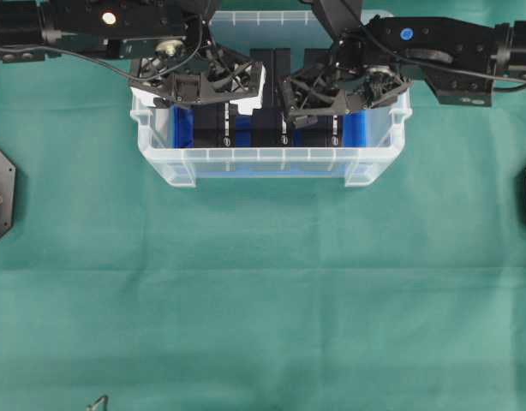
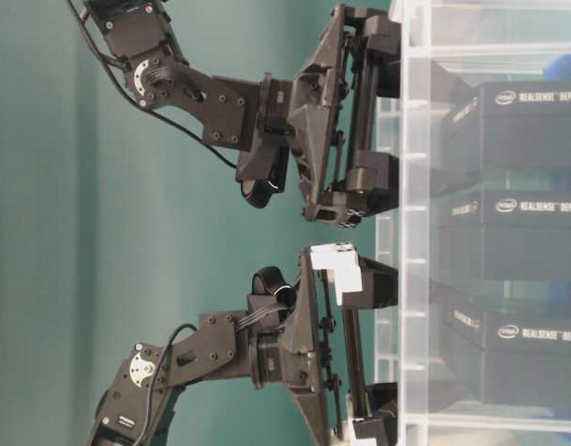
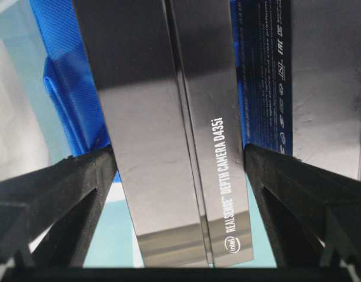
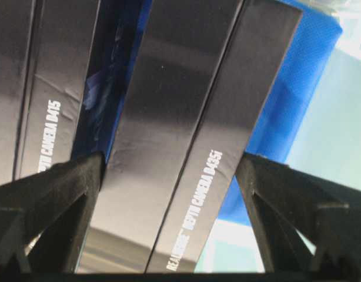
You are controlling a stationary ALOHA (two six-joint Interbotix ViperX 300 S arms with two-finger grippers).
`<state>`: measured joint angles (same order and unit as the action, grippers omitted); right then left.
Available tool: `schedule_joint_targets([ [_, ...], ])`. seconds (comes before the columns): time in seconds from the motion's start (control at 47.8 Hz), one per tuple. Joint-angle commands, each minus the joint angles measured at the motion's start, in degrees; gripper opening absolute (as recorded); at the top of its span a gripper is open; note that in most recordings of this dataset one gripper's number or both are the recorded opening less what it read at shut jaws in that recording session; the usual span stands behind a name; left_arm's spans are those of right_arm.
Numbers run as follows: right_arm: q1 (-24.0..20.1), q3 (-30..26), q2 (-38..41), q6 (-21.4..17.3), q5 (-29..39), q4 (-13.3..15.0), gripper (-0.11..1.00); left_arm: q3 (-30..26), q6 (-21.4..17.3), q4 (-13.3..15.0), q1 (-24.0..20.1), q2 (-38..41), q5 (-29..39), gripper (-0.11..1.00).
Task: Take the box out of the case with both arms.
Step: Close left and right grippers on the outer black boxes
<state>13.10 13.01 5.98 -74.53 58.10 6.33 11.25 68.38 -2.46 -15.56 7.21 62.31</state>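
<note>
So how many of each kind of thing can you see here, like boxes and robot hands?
Black boxes: 3, the left, the middle and the right
Clear case: 1
Robot hands: 2, the left hand and the right hand
Green cloth: 1
Total: 7

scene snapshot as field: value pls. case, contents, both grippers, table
case: clear plastic bin at the far middle of the table, blue sheet lining its bottom
contents: three black RealSense boxes side by side, on edge
left gripper: open, jaws straddling the D435i box, one jaw each side
right gripper: open, jaws straddling another D435i box; D415 box next to it
lift: not started, boxes inside the case
table: green cloth
</note>
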Motion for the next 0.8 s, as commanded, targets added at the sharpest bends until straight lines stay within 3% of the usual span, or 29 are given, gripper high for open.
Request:
schedule_joint_targets([
  [0.0, 0.1, -0.1, -0.5, -0.2, 0.4, -0.4, 0.94, 0.2, -0.4, -0.1, 0.2, -1.1, 1.3, 0.90],
  [0.084, 0.1, -0.1, -0.5, -0.7, 1.1, -0.4, 0.89, 0.2, -0.2, -0.1, 0.5, -1.1, 2.5, 0.85],
  [0.209, 0.0, -0.1, -0.7, -3.6, 1.1, -0.2, 0.69, 0.3, 0.4, -0.2, 1.3, -1.7, 2.2, 0.64],
  [0.774, -0.4, -1.3, -1.1, -5.0, 1.1, 0.2, 0.69, -0.4, 1.1, -0.1, 1.4, -2.6, 2.2, 0.64],
])
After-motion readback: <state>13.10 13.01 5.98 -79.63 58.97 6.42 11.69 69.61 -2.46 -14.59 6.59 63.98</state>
